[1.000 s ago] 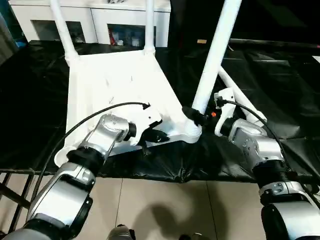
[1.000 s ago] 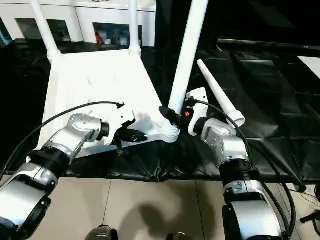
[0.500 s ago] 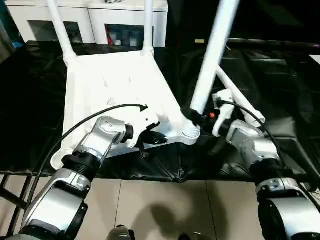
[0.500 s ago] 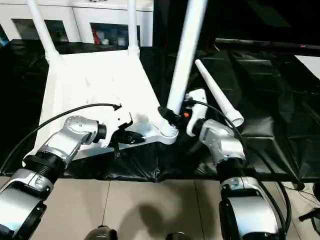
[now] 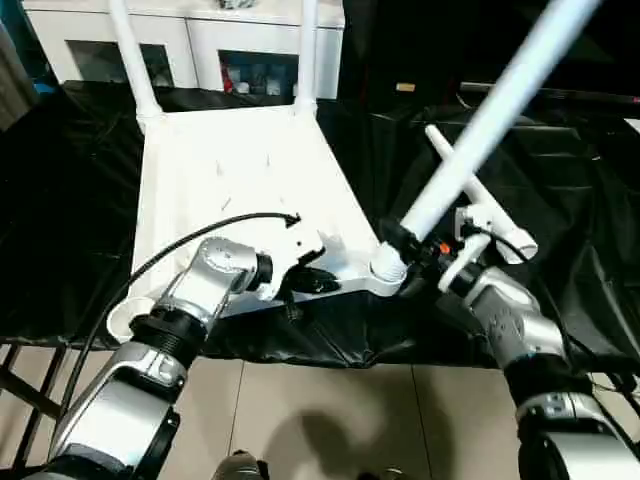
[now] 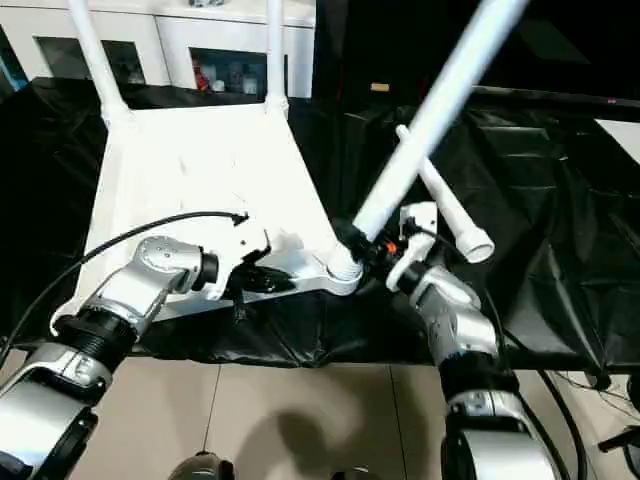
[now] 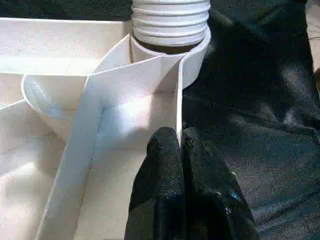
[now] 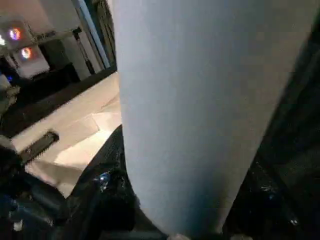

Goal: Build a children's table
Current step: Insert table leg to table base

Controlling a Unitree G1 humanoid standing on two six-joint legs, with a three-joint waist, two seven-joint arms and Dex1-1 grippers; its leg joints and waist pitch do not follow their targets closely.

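The right end effector (image 5: 408, 247) is clamped around the base of the third leg (image 5: 480, 130), right at the near-right corner socket (image 5: 385, 268) — and that leg leans hard to the right, so cross-threading or popping out looks likely if it's twisted like this. The left end effector (image 7: 178, 150), fingers pressed together, pinches a rib of the upside-down tabletop (image 5: 235, 170) on the black-covered surface (image 5: 60, 210); a slip there lets the top skid. The last leg (image 6: 445, 210) lies beside it.

Crinkled glossy black plastic sheeting (image 5: 560, 170) covers the work surface. Behind stands a white cabinet with 2 glass doors (image 5: 215, 45). Beige floor tiles (image 5: 330, 420) lie below.
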